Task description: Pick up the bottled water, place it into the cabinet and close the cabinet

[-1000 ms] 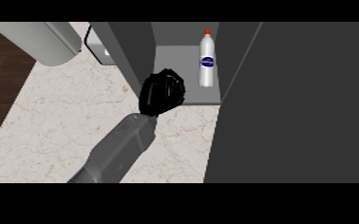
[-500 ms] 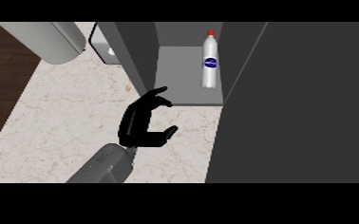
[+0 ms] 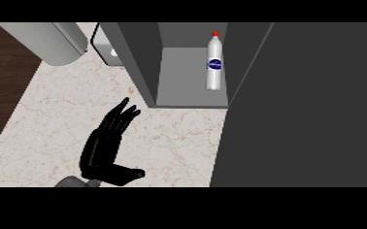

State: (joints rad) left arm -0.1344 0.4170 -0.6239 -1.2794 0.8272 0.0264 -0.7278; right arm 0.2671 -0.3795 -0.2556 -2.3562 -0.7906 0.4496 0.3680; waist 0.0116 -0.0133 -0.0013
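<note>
Left hand (image 3: 105, 149) back from the cabinet (image 3: 141, 63), fingers straight, over pale marble counter (image 3: 179, 140); bottled water (image 3: 213, 65) inside.

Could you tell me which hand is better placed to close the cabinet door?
Probably the left hand: it is open near the cabinet, bottle already inside; the right hand is unseen.

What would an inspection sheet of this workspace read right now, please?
Surface: pale marble counter.
Job's things: water bottle upright inside the cabinet; its door stands open.
Clutter: grey appliance at the far left.
Hands: left hand open over the counter, fingers straight, holding nothing; right hand not in view.
Cables: nothing seen.
Surroundings: dark wooden floor at the left.
</note>
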